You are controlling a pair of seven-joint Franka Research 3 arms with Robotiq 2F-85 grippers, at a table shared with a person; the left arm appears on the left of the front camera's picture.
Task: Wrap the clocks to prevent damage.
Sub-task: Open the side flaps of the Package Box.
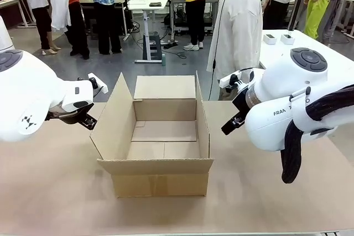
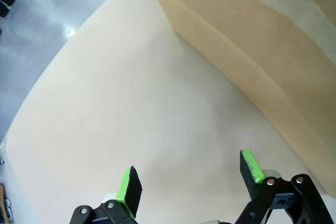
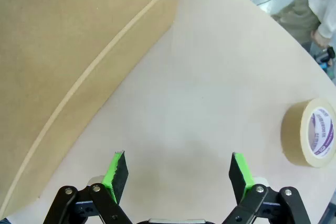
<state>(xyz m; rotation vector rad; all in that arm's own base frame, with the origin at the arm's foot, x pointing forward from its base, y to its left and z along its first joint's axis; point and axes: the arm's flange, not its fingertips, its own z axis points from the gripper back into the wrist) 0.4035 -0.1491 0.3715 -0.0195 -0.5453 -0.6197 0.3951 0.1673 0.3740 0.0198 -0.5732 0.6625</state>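
**Spotter:** How are you placed?

**Me:** I have one arm on each side of the open cardboard box (image 1: 160, 183), which sits in the middle of the table (image 1: 55, 197). My left gripper (image 2: 190, 177) hangs over bare tabletop just beside the box's left wall, with its jaws spread wide and nothing between the pads. My right gripper (image 3: 178, 170) is the same on the other side, wide open and empty. A roll of beige tape (image 3: 310, 132) lies near it, toward the table edge.

**Spotter:** And the clocks?

**Me:** I can't tell where they are, so I can't tell which way they point either. I can read the box, though. Its mouth faces up, all four flaps are open and the floor is bare. Its long axis seems to run front to back in my front view, but it looks close to square.

**Spotter:** So how do you handle this step?

**Me:** I judge it to be a wait for the person (image 1: 238, 31) at the far side to bring something in. I'd hold both arms clear of the flaps with the jaws wide. I'd take any clock by its rim rather than its face, and it should be padded before it goes into the box.
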